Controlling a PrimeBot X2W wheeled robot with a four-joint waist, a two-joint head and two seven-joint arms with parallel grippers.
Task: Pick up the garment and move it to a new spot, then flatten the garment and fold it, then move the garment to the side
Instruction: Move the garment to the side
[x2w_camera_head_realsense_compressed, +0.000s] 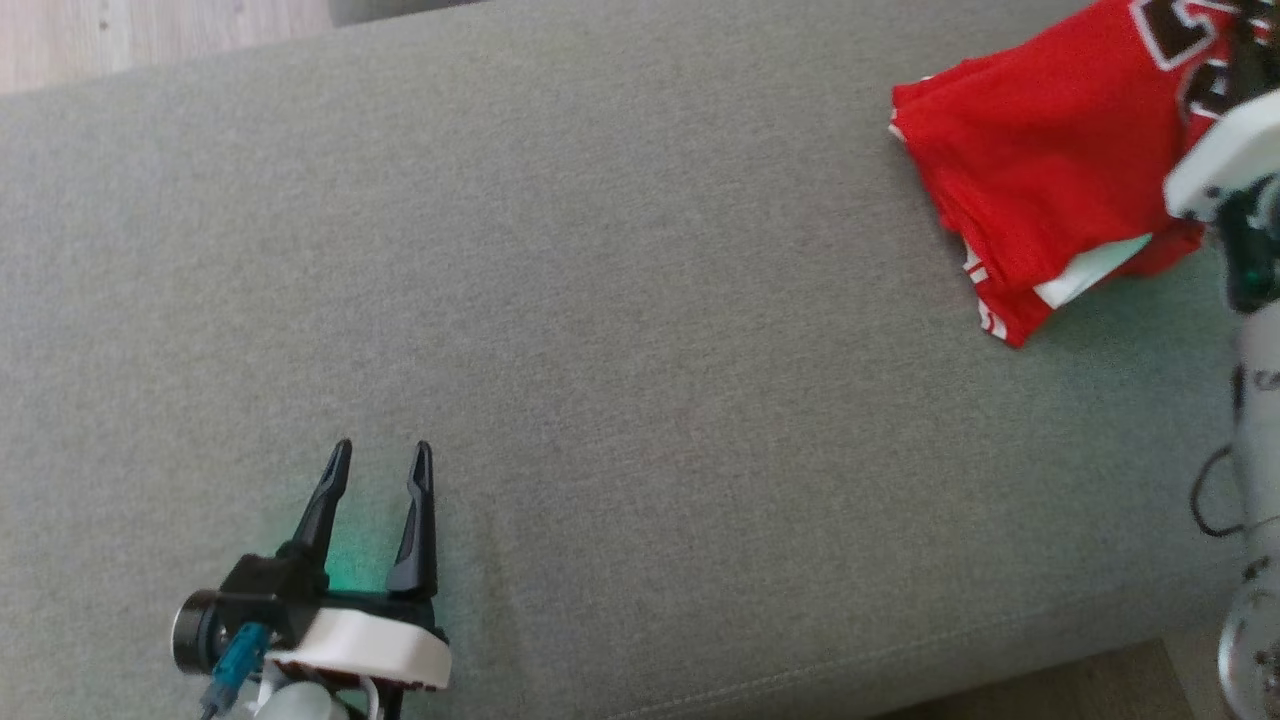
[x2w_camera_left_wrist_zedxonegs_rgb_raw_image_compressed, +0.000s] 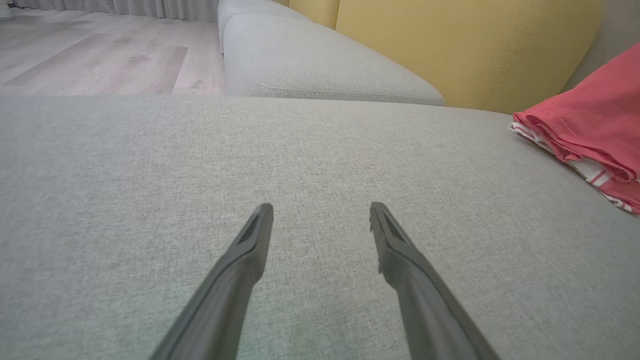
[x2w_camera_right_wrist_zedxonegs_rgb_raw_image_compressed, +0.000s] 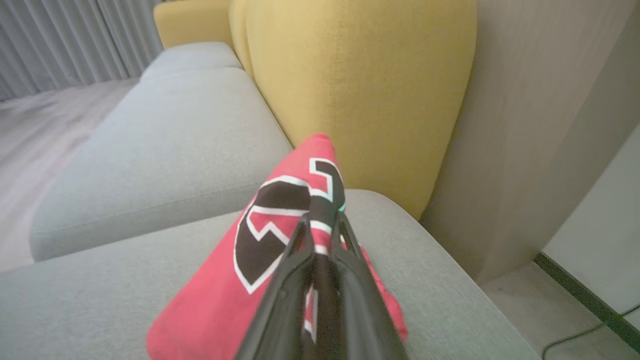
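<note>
R gripper is clenched on the red garment, pinching it right at the black-and-white print, cloth pulled up to a peak at the grip. Rest of the garment lies folded on the grey couch seat at its right end, just in front of the yellow cushion. L gripper hovers low over bare seat near the front edge, jaws apart w/ nothing between, well apart from the garment.
</note>
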